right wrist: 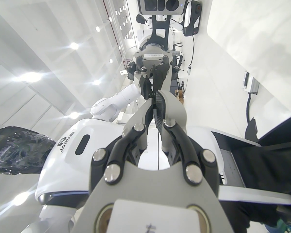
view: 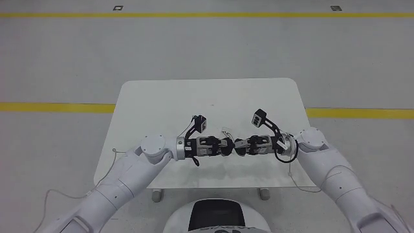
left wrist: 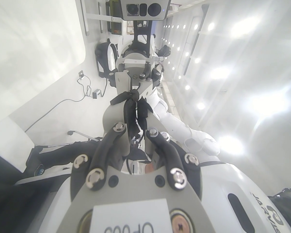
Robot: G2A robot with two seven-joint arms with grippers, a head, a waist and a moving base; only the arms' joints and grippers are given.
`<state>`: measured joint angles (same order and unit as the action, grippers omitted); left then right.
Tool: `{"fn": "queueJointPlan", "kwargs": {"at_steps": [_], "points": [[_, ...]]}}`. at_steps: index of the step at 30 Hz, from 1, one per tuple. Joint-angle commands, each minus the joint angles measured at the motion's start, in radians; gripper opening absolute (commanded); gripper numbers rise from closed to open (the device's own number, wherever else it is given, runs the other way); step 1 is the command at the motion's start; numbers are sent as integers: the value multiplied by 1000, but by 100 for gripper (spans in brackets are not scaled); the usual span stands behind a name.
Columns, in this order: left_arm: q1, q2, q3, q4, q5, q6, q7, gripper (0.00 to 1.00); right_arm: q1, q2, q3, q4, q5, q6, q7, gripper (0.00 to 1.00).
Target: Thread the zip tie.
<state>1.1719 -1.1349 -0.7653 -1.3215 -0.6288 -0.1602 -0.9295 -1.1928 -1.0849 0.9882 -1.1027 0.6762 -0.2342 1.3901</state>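
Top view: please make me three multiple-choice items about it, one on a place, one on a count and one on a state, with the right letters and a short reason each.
1. Where do the left gripper and the right gripper meet?
A) above the table, in its half nearer the robot
B) above the bare floor
C) beyond the table's far edge

2. How many yellow lines cross the floor?
A) one
B) two
C) four

3. How do the two grippers stand?
A) far apart
B) tip to tip, facing each other
C) lying on the floor

Answers:
1 A, white tabletop shows all around them.
2 B, one is far off and one shows at both table sides.
3 B, their tips point at each other, close together.
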Motion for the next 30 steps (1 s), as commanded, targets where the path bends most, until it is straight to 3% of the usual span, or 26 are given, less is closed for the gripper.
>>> {"fn": "queueJointPlan", "kwargs": {"at_steps": [1, 11, 12, 13, 30], "points": [[-1, 0, 1, 0, 1, 0, -2, 6, 0, -1, 0, 0, 1, -1, 0, 0], [-2, 0, 4, 1, 7, -6, -8, 0, 1, -2, -2, 1, -6, 6, 0, 0], [-2, 0, 4, 1, 8, -8, -10, 0, 2, -2, -3, 2, -7, 8, 0, 44], [-3, 0, 4, 2, 10, -10, -11, 0, 2, -2, -2, 3, -5, 11, 0, 100], [7, 10, -16, 14, 48, -74, -8, 0, -13, 4, 36, -4, 16, 10, -11, 100]]}}
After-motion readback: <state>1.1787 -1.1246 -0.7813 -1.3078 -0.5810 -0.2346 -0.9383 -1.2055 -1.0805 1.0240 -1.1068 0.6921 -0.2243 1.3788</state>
